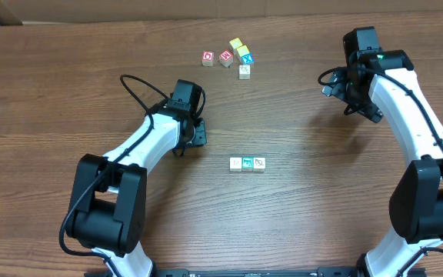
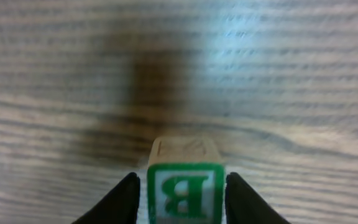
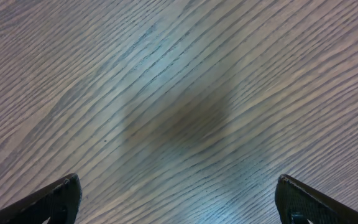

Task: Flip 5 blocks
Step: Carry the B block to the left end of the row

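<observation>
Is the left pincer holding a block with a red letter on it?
No, the block pinched in the left pincer shows a green letter B inside a green frame.

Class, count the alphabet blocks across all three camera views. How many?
10. Six blocks cluster far-centre; three form a mid-table row; the B block sits in the left gripper. Others may be hidden.

The right gripper [image 3: 178,202] looks down on the wooden table [image 3: 104,56]. Its two black fingertips [image 3: 59,200] show only in the lower corners, one at the left and one at the right, and they stand wide apart. The grain of the wood runs diagonally. A soft dark shadow [image 3: 182,121] lies on the wood near the middle.
</observation>
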Available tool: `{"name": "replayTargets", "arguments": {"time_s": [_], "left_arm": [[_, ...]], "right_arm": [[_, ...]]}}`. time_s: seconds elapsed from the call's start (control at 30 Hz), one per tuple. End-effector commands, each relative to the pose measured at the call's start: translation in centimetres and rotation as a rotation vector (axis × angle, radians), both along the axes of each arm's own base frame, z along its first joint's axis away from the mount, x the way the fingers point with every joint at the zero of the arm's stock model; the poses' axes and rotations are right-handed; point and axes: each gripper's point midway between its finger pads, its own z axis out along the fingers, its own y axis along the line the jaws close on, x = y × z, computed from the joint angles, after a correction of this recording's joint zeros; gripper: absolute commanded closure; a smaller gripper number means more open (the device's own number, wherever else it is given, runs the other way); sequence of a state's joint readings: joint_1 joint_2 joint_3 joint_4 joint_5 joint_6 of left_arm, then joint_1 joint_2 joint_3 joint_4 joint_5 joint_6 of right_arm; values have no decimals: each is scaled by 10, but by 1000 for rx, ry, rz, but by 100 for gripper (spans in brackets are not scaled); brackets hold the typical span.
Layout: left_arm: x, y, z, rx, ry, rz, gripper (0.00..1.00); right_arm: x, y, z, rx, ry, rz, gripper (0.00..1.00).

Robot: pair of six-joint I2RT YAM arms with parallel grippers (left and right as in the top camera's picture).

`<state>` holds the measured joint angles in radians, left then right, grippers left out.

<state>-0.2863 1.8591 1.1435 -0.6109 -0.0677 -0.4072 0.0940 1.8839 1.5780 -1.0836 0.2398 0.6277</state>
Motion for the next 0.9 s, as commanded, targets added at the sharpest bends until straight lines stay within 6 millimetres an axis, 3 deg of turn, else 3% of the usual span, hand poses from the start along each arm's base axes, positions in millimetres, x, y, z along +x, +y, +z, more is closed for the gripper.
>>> {"name": "replayTargets", "arguments": {"time_s": [0.0,0.13,0.27,0.47,0.87], "left_arm": [[3,0,1,15,1,-18,60],[3,0,1,15,1,-18,62],[4,0,5,13,-6,-18,71],[10,3,11,27,-44,8,63],[17,3,13,27,-72,5,69]], "right_arm": [[2,0,11,-1,-34,0,0],[2,0,11,-1,-34,0,0],[2,0,11,-1,-34,0,0],[2,0,11,-1,-34,0,0],[2,0,11,-1,-34,0,0]]}}
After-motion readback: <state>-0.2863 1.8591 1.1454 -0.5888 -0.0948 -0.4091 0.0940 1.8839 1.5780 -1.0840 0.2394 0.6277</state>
